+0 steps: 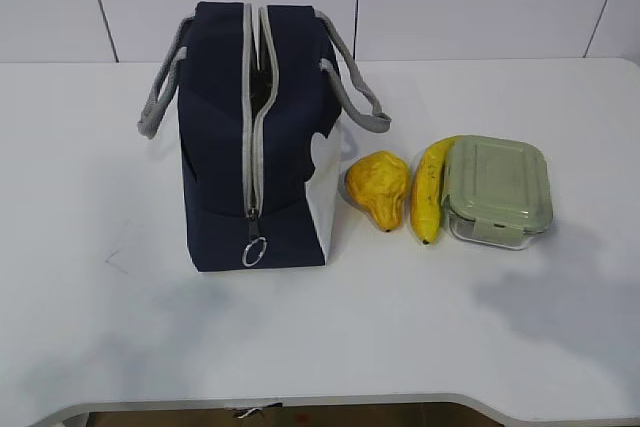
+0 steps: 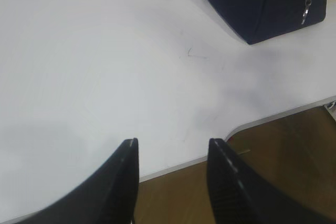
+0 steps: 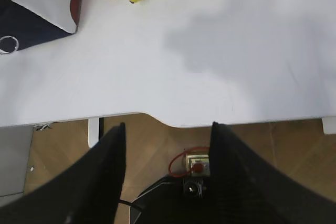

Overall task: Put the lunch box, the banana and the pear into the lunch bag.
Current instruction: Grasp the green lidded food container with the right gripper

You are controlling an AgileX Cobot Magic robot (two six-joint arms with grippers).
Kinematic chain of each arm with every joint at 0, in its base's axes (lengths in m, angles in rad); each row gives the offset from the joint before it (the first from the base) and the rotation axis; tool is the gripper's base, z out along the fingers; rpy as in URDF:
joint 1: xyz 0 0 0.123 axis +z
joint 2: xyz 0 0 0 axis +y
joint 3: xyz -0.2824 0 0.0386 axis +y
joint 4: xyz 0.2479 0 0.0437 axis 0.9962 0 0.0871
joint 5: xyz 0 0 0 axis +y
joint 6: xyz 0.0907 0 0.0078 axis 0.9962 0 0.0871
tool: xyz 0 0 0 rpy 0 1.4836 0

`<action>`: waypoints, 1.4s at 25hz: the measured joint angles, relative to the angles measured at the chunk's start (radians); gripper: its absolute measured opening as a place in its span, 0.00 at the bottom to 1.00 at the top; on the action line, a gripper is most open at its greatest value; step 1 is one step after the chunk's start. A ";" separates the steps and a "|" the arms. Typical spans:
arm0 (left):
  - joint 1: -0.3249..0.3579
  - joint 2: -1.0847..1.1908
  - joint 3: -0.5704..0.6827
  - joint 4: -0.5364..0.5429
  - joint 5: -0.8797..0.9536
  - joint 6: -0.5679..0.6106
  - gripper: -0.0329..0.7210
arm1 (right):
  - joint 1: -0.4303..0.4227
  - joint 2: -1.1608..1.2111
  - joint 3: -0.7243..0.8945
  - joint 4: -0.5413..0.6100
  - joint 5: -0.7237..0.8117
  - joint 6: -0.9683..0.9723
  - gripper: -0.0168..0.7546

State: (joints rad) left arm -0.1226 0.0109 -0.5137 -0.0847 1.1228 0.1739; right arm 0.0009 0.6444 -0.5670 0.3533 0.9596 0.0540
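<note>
1. Boxy navy-blue fabric lunch bag (image 1: 255, 137) stands left on the white counter (image 1: 90, 197), zipper part-open: widen it first.
2. Left claw (image 2: 170, 174) and right claw (image 3: 167, 169) hang part-open, empty, near the counter's edge.
3. Lumpy orange-yellow pear (image 1: 378, 187), curved yellow banana (image 1: 430, 190) and green-lidded clear lunch box (image 1: 497, 190) lie right; lift each squarely.
</note>
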 joint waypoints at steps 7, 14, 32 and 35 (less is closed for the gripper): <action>0.000 0.000 0.000 0.000 0.000 0.000 0.48 | 0.000 0.274 -0.113 0.008 -0.084 -0.022 0.57; 0.000 0.000 0.000 0.002 0.000 0.000 0.48 | 0.000 0.554 -0.312 0.009 -0.112 -0.047 0.57; 0.000 0.000 0.000 0.004 0.000 0.000 0.48 | -0.387 0.941 -0.478 0.631 0.220 -0.686 0.56; 0.000 0.000 0.000 0.004 0.000 0.000 0.48 | -0.439 0.983 -0.478 0.701 0.222 -0.769 0.56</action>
State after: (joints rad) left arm -0.1226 0.0109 -0.5137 -0.0810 1.1228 0.1739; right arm -0.4380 1.6272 -1.0453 1.0542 1.1813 -0.7147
